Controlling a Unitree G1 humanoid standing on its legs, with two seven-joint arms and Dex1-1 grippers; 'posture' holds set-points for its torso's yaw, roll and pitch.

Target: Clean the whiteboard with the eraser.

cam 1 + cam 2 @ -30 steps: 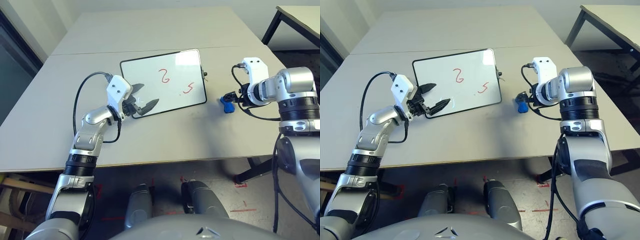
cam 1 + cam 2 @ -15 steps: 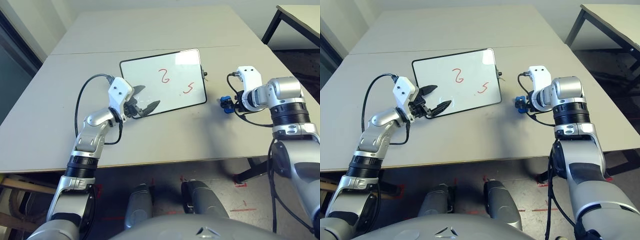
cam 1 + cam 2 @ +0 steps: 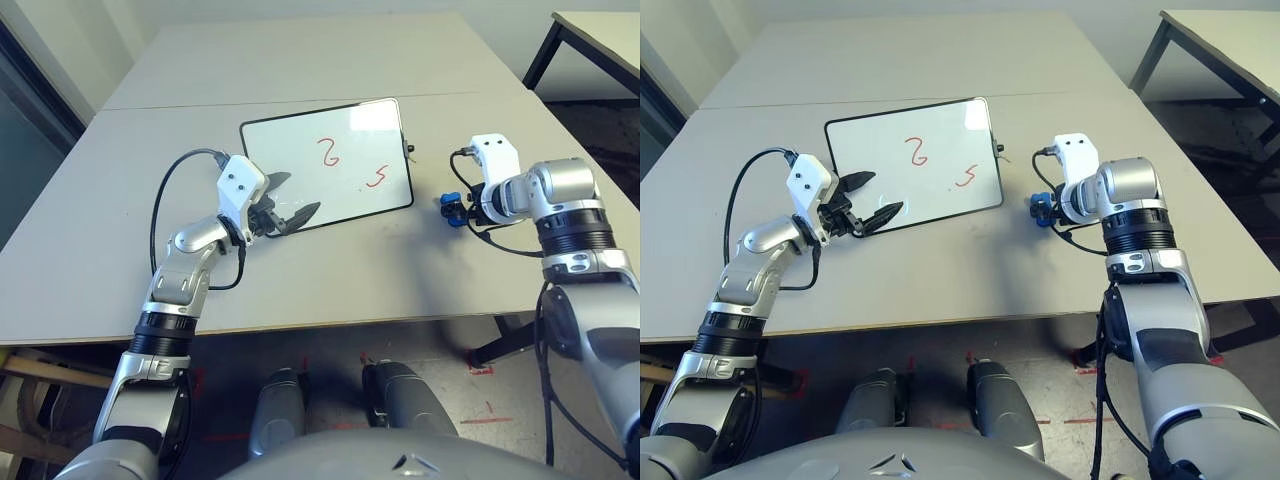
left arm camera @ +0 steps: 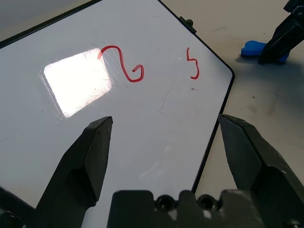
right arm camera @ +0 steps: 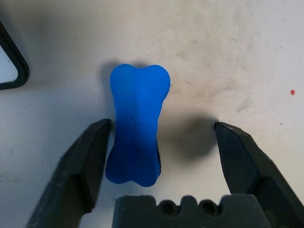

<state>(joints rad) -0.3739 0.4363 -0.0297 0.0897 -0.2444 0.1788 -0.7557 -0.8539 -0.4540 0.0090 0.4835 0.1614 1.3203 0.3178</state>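
So nothing's wiped yet: the whiteboard (image 3: 327,168) lies flat on the tabletop (image 3: 300,270) with both red marks (image 3: 350,165) intact. The eraser (image 5: 137,124) sits just right of it, between the right hand's (image 5: 159,137) spread fingers, ungripped. Left hand (image 4: 168,142) hovers spread over the board's near edge. No containers here.

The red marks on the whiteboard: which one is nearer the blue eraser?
The smaller, hook-shaped red mark, near the whiteboard's knobbed edge facing the eraser. The larger curly mark sits nearer the board's middle.

A grey table (image 3: 300,270) carries the whiteboard (image 3: 300,165) and, just beside it, the eraser (image 3: 452,208).
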